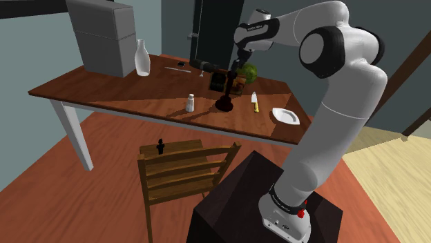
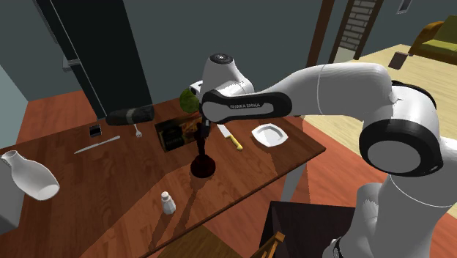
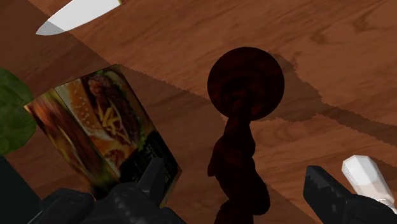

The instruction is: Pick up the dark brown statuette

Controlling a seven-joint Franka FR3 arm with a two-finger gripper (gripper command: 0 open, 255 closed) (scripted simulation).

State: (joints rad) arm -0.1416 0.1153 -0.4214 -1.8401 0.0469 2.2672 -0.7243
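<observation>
Plainly knobbly dark brown statuette (image 3: 236, 143), round-based, on woodgrain table (image 3: 191, 38)

We see the statuette (image 3: 245, 127) standing between the gripper's (image 3: 235, 175) spread fingers, with a gap on either side. A printed box (image 3: 102, 133) crowds one finger, just beside it. A white shaker (image 3: 366, 178) sits by the other, perhaps near enough to brush. Beyond the base, bare table (image 3: 191, 51) lies open up to the knife (image 3: 76, 16).

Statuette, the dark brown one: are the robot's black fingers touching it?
Apart. The wrist view shows the statuette standing between the open fingers, with a clear gap on each side.
</observation>
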